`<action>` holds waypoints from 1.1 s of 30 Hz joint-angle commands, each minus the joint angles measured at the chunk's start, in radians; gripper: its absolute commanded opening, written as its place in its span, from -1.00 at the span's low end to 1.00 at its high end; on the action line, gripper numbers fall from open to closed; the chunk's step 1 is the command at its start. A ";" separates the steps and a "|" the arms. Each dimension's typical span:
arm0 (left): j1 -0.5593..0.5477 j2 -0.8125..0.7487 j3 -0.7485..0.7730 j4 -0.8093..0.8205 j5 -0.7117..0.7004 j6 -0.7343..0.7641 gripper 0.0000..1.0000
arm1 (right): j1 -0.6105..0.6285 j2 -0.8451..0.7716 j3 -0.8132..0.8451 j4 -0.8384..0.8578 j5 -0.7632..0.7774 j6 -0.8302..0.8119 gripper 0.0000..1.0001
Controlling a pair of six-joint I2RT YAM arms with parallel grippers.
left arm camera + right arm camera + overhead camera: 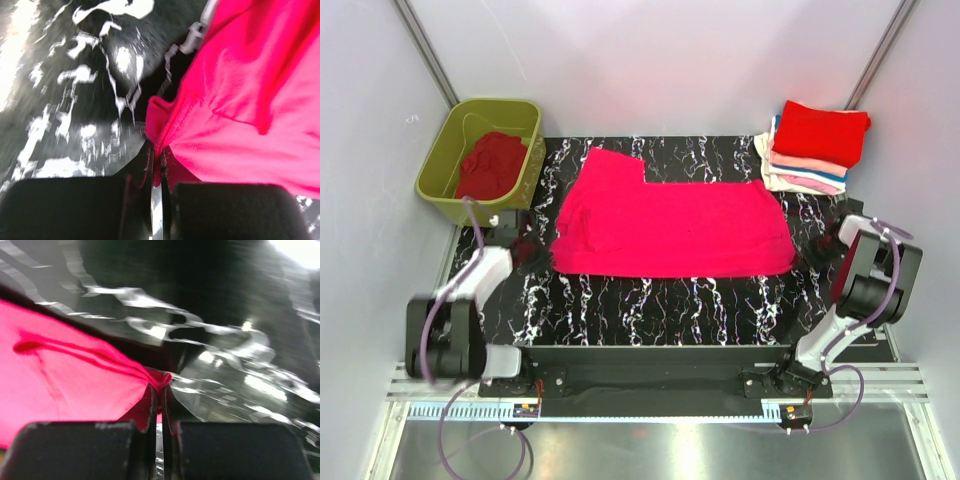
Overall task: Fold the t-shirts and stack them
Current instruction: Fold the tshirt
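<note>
1. Top external: the pink t-shirt (670, 225) lies spread nearly flat across the middle of the black marbled table (650, 305). A folded stack (815, 145) sits at the back right corner. A crumpled red shirt (490, 165) waits in the green tub (525, 170) at back left. The left gripper (535, 250) is at the pink shirt's left edge and the right gripper (808, 255) at its near right corner.

2. Left wrist: the fingers are pressed narrow, with a fold of pink hem pinched between them just above the tabletop. The picture is blurred, but the cloth clearly bunches at the grip.

3. Right wrist: these jaws are nipped tight too, on a puckered corner of the pink shirt, with creases running away from the pinch.

4. Handling call: this is light, limp cloth. It will sag and drape between the two holds and crease wherever it is gathered. Hems and corners look like the best places to grip, one at each end, so that it lifts evenly.
</note>
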 commanded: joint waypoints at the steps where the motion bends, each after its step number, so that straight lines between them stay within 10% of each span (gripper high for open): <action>1: 0.004 -0.229 -0.031 -0.102 -0.084 -0.034 -1.00 | -0.030 -0.108 -0.041 -0.063 0.200 0.029 -1.00; 8: 0.004 -0.414 -0.143 -0.205 -0.069 -0.068 -1.00 | -0.031 -0.184 -0.159 -0.067 0.183 0.037 -1.00; 12: -0.036 -0.511 -0.172 -0.259 -0.070 -0.126 -0.66 | -0.043 -0.199 -0.188 -0.071 0.180 0.012 -0.82; 15: -0.039 -0.566 -0.178 -0.279 -0.037 -0.154 -0.02 | -0.069 -0.210 -0.173 -0.079 0.186 -0.014 0.84; 16: -0.039 -0.578 -0.178 -0.279 -0.038 -0.151 0.06 | -0.074 -0.210 -0.161 -0.086 0.191 -0.015 0.99; 26: -0.125 -0.474 -0.094 -0.159 -0.055 -0.059 -0.14 | -0.044 -0.401 -0.162 -0.031 0.055 -0.015 0.99; 33: -0.268 -0.246 -0.049 -0.014 -0.097 -0.106 -0.20 | 0.332 -0.662 -0.237 0.054 0.052 0.061 0.98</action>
